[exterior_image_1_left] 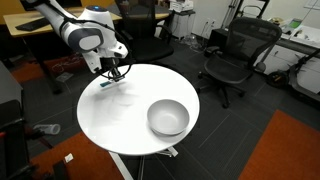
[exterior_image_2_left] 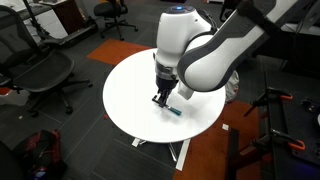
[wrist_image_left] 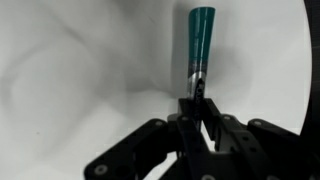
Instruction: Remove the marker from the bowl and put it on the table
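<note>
The teal-blue marker (wrist_image_left: pixel 200 35) lies low against the white table (wrist_image_left: pixel 80 60), pointing away from my gripper (wrist_image_left: pixel 197 92). The gripper's fingers are closed together on its dark end. In an exterior view the marker (exterior_image_2_left: pixel 172 110) sticks out from the gripper (exterior_image_2_left: pixel 160 100) at the table (exterior_image_2_left: pixel 125 95) surface. The white bowl (exterior_image_1_left: pixel 168 117) stands empty near the table (exterior_image_1_left: pixel 120 115) edge, well apart from the gripper (exterior_image_1_left: pixel 110 75). The bowl is hidden behind the arm in an exterior view.
Black office chairs (exterior_image_1_left: pixel 232 55) (exterior_image_2_left: pixel 45 75) stand around the table. A light-wood desk (exterior_image_1_left: pixel 40 30) is behind the arm. A dark bag (exterior_image_2_left: pixel 45 155) lies on the floor near an office chair.
</note>
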`<control>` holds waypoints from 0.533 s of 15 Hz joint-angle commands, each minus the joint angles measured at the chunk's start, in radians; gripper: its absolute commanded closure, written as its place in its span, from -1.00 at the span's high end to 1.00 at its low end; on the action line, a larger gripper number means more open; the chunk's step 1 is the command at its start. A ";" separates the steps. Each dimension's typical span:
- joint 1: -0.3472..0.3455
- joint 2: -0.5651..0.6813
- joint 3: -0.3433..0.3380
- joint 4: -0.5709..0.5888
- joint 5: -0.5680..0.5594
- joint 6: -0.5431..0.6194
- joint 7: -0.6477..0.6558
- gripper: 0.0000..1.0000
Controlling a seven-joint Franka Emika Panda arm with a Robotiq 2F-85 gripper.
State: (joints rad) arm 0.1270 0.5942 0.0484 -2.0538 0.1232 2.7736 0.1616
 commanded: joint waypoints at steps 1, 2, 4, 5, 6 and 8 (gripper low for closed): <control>0.010 0.021 -0.012 0.030 -0.024 -0.020 0.004 -0.91; 0.009 0.024 -0.013 0.032 -0.024 -0.020 0.004 -0.91; 0.004 0.029 -0.019 0.038 -0.023 -0.028 0.005 -0.13; -0.006 0.032 -0.013 0.043 -0.017 -0.035 -0.006 -0.09; -0.011 0.035 -0.016 0.049 -0.018 -0.036 -0.009 0.03; -0.018 0.035 -0.020 0.055 -0.019 -0.041 -0.014 0.33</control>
State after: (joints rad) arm 0.1229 0.6251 0.0335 -2.0283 0.1222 2.7700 0.1616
